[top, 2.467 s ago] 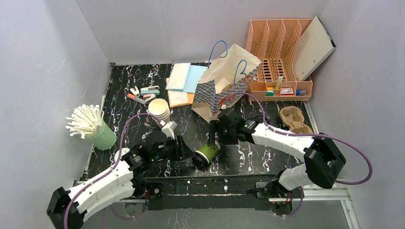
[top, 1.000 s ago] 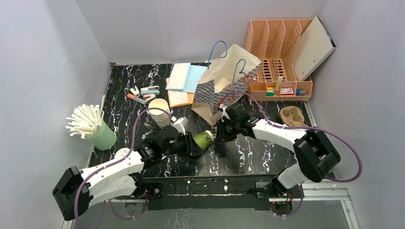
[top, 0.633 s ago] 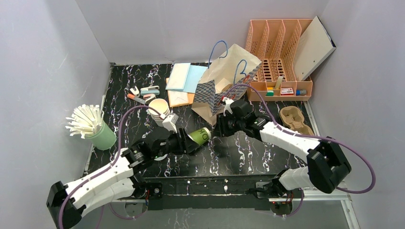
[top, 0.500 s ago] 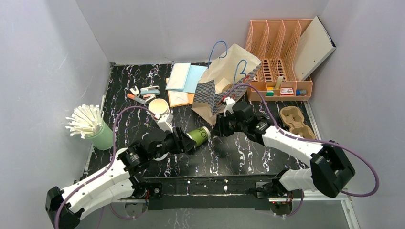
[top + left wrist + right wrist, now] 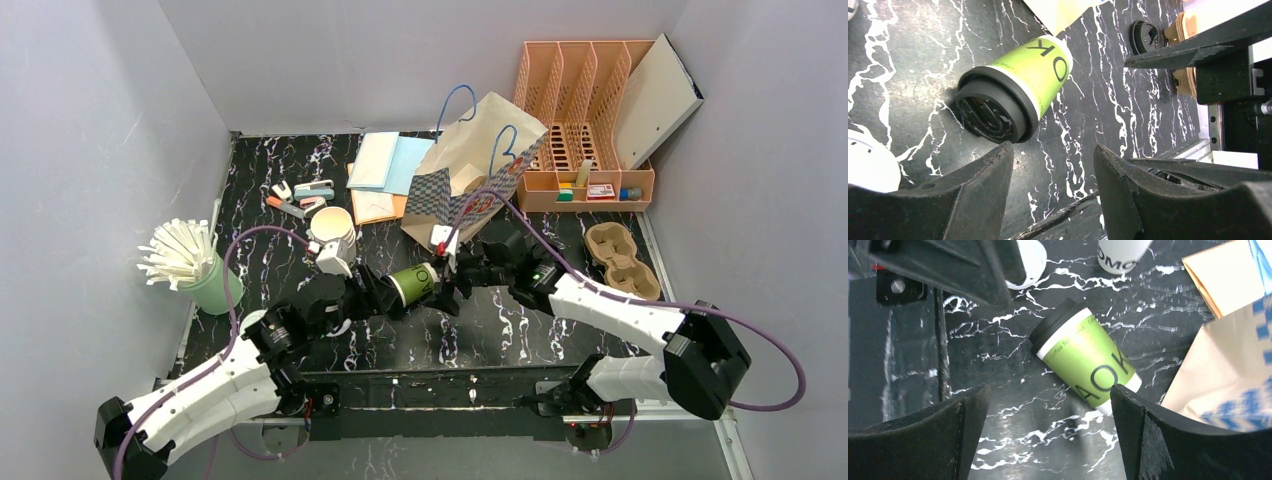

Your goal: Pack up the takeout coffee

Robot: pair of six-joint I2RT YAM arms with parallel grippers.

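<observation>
The takeout coffee [image 5: 413, 283] is a green paper cup with a black lid and "AOK" lettering. It lies on its side on the black marble table, held by neither gripper. Its lid end points at my left gripper [image 5: 372, 294], which is open just short of the lid. In the left wrist view the cup [image 5: 1018, 85] lies ahead of the open left gripper [image 5: 1053, 150]. My right gripper [image 5: 452, 278] is open at the cup's base end. In the right wrist view the cup [image 5: 1088, 365] lies just beyond the open right gripper [image 5: 1050, 391].
A checkered paper bag [image 5: 470, 180] stands open behind the cup, with its side close in the right wrist view [image 5: 1228, 365]. Stacked cream cups [image 5: 334, 232], a straw holder [image 5: 205, 275], a cardboard cup carrier [image 5: 620, 255] and a pink file rack [image 5: 585, 120] surround the area. A loose black lid [image 5: 1146, 36] lies on the table.
The cup went from near the front edge up and left and now lies on the table. My left gripper has drawn back off it. My right gripper has swung left to its base end.
</observation>
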